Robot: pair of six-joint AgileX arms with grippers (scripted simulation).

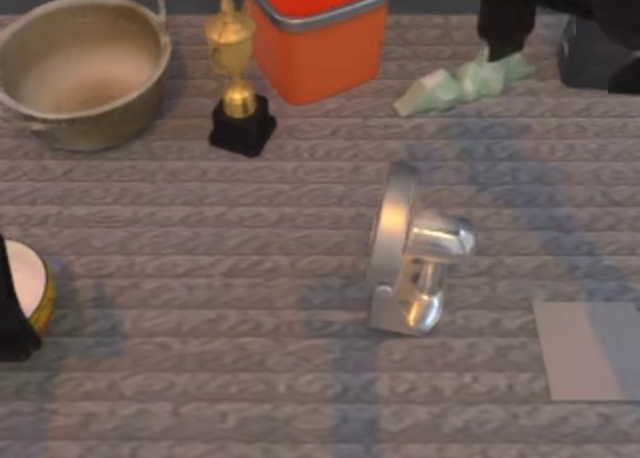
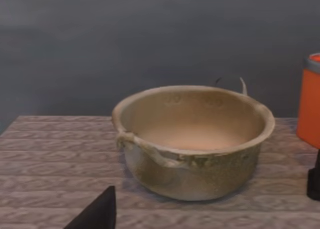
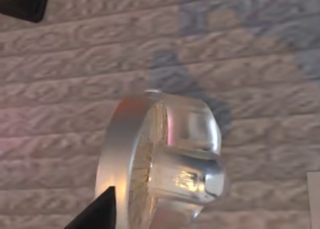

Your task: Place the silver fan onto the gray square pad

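1. Jaws: neither gripper's opening can be read. Right arm shows only as a dark mass at the top view's upper right; each wrist view shows just one dark fingertip at its lower edge. Nothing is held by either.
2. Table (image 1: 200,378), wood-grain, fills the top view; all objects rest on it.
3. Metal pot (image 1: 85,68), upper left of the top view, dull and empty. Left wrist camera looks straight at it, so the left arm, at the left edge, appears parked and off-task.
4. Orange container (image 1: 318,33), top centre, well clear of the work area.
5. Silver fan (image 1: 412,253), just right of centre, upright on its stand, ring edge-on to the overhead camera, motor bulge pointing right. Right wrist camera has it centred, which suggests the right arm is lining up for a grasp.
6. Gray square pad (image 1: 590,350), lower right, cut by the frame edge, bare. Fan stands apart from it, up and left; placement not yet done.
7. Gold trophy (image 1: 238,73), between pot and container.
8. Crumpled green item (image 1: 460,83), upper right, below the right arm.
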